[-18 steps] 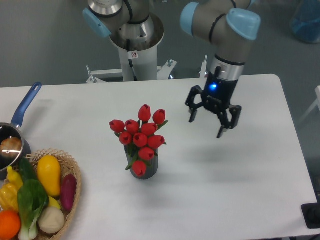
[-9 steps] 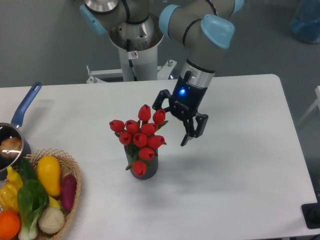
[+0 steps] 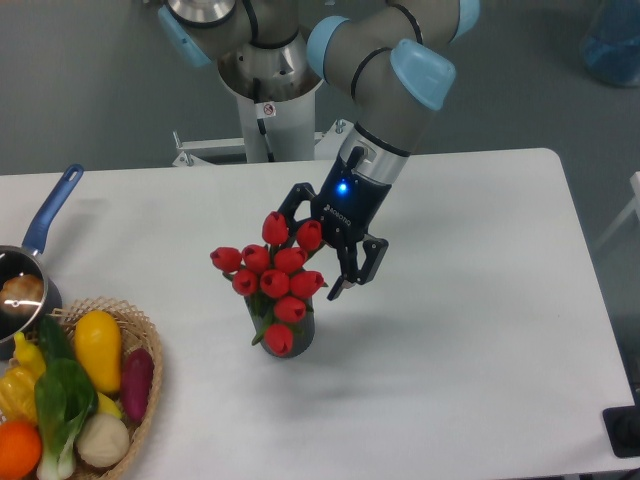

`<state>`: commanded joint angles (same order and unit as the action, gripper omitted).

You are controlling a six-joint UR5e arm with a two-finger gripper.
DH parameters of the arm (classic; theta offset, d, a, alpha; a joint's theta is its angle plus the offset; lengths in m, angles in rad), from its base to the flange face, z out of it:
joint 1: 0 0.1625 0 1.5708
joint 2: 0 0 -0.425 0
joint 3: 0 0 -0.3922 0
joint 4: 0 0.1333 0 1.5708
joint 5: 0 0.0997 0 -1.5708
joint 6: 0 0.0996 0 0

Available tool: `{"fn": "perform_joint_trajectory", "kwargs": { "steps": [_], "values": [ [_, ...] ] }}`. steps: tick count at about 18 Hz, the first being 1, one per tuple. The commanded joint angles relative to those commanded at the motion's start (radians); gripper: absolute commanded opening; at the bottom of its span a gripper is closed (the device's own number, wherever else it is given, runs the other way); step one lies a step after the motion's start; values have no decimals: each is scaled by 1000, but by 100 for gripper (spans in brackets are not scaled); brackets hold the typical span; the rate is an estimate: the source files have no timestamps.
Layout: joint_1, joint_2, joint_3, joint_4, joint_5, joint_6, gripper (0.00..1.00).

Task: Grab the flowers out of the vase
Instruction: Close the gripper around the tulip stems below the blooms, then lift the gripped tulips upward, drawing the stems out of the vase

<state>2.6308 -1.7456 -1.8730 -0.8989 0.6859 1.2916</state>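
— Red tulip buds fill the middle of the white desk point(image 3: 470, 330). Where do the flowers point(image 3: 272, 272) stand?

— In the vase point(image 3: 292, 338), a small dark grey ribbed cylinder. Most of the vase is covered by buds and leaves; only its lower wall shows. One bud hangs low over its front.

— And the gripper point(image 3: 318, 252)?

— It hangs at the upper right of the flowers, tilted, with a blue light glowing on its body. Its fingers point(image 3: 360, 268) are spread wide apart, holding nothing. One dark finger shows clearly just right of the bunch, its tip beside the rightmost bud. The other reaches over behind the topmost buds, and part of it is masked by them.

— Do the fingers touch the flowers?

— I cannot tell. From this single view the near finger stands just clear of the bunch, but whether the other makes contact or there is a gap in depth is not visible.

— What else sits near the vase?

— To its left, at the desk's edge, a wicker basket point(image 3: 138, 330) of colourful vegetables point(image 3: 97, 348), cut off by the bottom and left of the frame. Above the basket, a steel saucepan point(image 3: 22, 290) with a blue handle, also cropped at the left; something pale lies inside, too small to make out.

— And behind?

— The arm's grey pedestal point(image 3: 268, 95) rises beyond the far edge of the desk, behind the vase.
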Motion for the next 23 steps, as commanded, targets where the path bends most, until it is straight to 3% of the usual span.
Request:
{"fn": "perform_joint_trajectory", "kwargs": {
  "steps": [4, 8, 10, 11, 17, 23],
  "values": [
    [11, -3, -2, 0, -6, 5, 44],
    [21, 4, -32, 0, 6, 43, 22],
    [34, 12, -46, -2, 12, 84, 4],
    [37, 15, -54, -2, 17, 97, 0],
    [37, 43, -58, -5, 93, 117, 0],
    [38, 86, -58, -11, 80, 106, 0]
  ]
}}
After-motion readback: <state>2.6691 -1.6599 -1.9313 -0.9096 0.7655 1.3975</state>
